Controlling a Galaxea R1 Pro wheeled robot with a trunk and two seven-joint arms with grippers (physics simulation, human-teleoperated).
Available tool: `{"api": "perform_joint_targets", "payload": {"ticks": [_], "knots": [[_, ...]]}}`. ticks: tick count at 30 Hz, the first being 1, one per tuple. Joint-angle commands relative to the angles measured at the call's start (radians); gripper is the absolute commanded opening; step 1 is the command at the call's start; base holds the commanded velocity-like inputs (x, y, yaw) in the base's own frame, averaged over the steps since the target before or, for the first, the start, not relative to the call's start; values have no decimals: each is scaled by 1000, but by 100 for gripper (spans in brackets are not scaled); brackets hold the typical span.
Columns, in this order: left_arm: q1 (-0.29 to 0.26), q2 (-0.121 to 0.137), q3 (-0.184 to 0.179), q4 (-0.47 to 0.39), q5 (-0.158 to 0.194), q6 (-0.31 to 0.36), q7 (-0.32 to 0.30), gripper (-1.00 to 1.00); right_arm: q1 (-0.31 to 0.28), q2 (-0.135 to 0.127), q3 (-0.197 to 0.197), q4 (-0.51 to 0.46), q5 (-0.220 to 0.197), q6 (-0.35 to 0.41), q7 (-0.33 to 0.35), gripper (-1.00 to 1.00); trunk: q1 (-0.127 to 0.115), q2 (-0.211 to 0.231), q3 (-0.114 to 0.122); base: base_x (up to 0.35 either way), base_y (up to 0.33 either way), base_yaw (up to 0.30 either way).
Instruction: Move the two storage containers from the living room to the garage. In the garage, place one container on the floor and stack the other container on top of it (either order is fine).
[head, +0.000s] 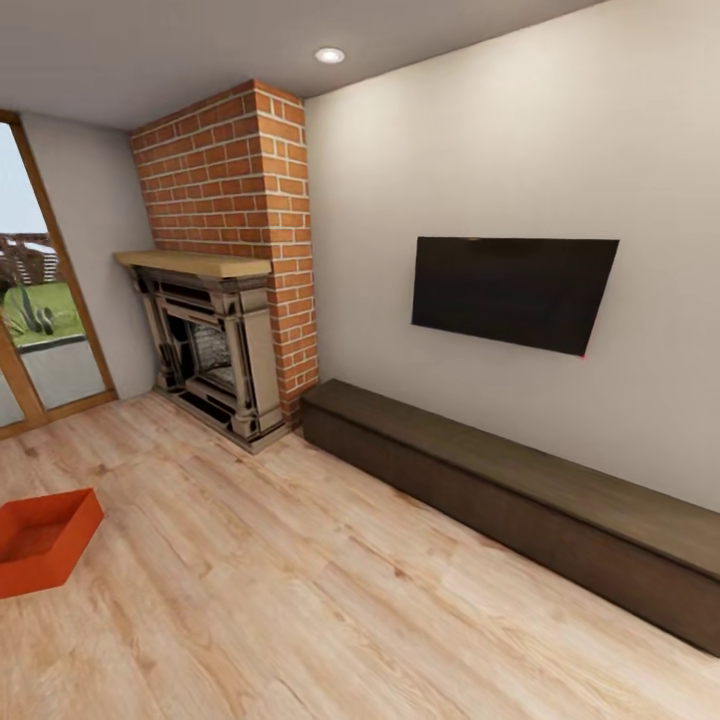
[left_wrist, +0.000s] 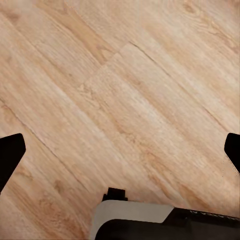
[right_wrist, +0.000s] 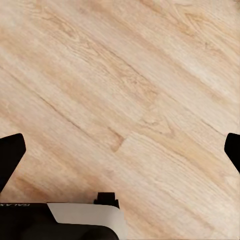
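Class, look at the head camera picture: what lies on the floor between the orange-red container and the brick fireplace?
Nothing: in the head view, bare light wood plank floor runs between the storage container and the fireplace.

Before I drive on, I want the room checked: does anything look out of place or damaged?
Only the orange bin stands out: it sits alone on the wood floor near the glass door. It is upright and looks undamaged.

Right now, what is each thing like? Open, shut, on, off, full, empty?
Bin: upright on the wood floor, open-topped, empty.
TV: screen dark.
Fireplace: no fire showing.
Left gripper: open, holding nothing.
Right gripper: open, holding nothing.
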Motion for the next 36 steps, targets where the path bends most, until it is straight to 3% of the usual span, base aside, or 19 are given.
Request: {"api": "perform_joint_targets", "payload": {"ticks": [1, 12, 36], "knots": [[-1, 0, 4, 4, 1, -6, -1, 100, -1, 0, 4, 4, 0, -6, -3, 100, 1, -1, 0, 323, 0, 0], [-1, 1, 4, 4, 2, -6, -1, 100, -1, 0, 4, 4, 0, -6, -3, 100, 1, -1, 0, 323, 63, 19], [-1, 0, 4, 4, 2, -6, -1, 100, -1, 0, 4, 4, 0, -7, -3, 100, 1, -1, 0, 323, 7, 188]]}}
